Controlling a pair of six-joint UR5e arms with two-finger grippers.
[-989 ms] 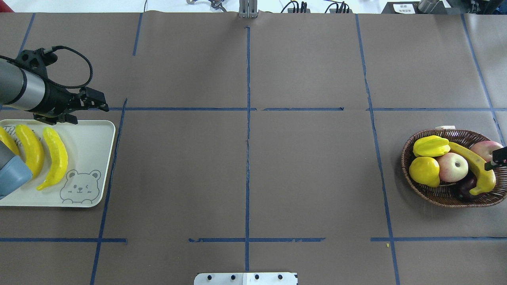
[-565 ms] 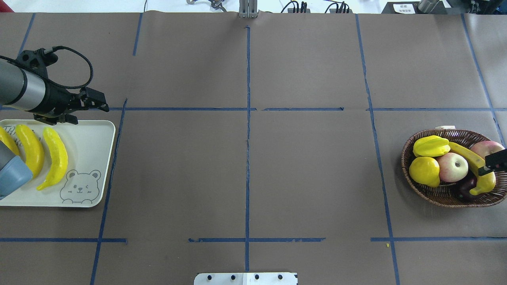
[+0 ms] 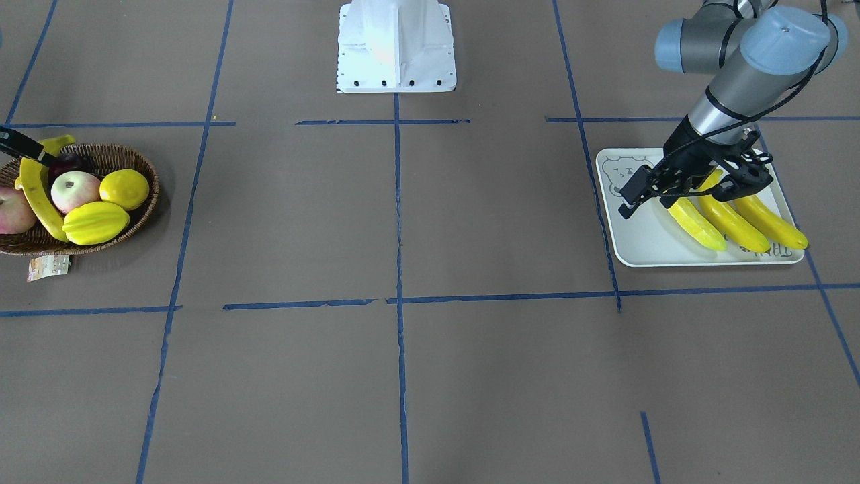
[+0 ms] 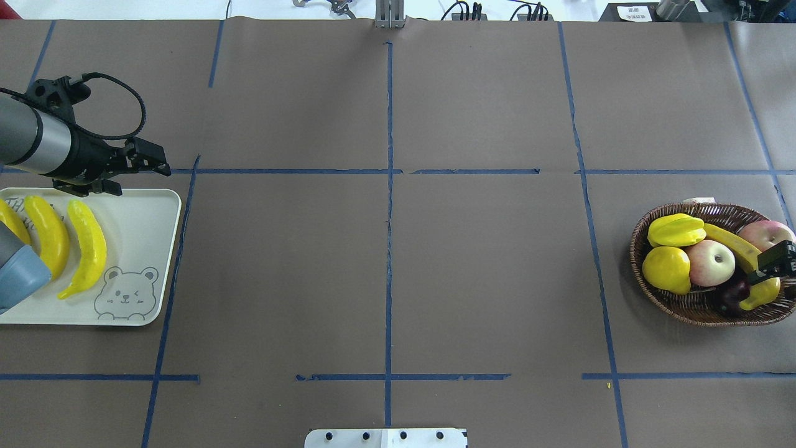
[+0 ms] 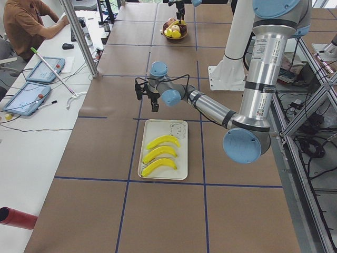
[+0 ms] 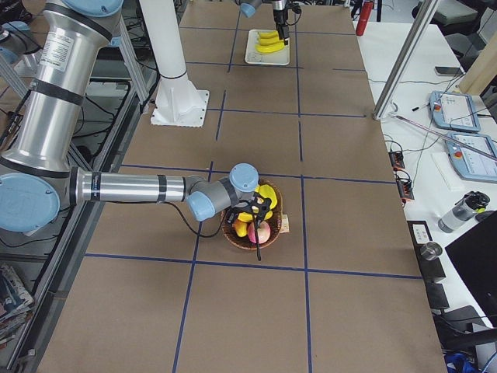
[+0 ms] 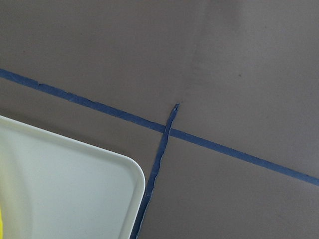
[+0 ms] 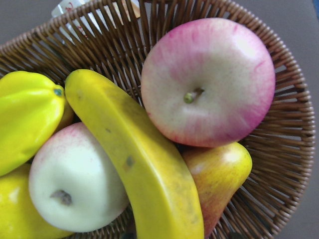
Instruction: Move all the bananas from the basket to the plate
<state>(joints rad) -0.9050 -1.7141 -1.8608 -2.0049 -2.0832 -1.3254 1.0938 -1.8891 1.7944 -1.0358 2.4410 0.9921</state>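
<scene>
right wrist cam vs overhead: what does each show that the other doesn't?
Only the right wrist view: a yellow-red pear next to the basket banana. Only the overhead: the plate with three bananas, the left gripper and a dark purple fruit. Both: the basket, that banana, the starfruit and two apples.

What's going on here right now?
Three bananas lie side by side on the plate, and one banana is left in the basket among the other fruit. The right gripper hangs just over that banana; I can't tell whether it has hold yet. The left gripper hovers by the plate's far edge, carrying nothing.
</scene>
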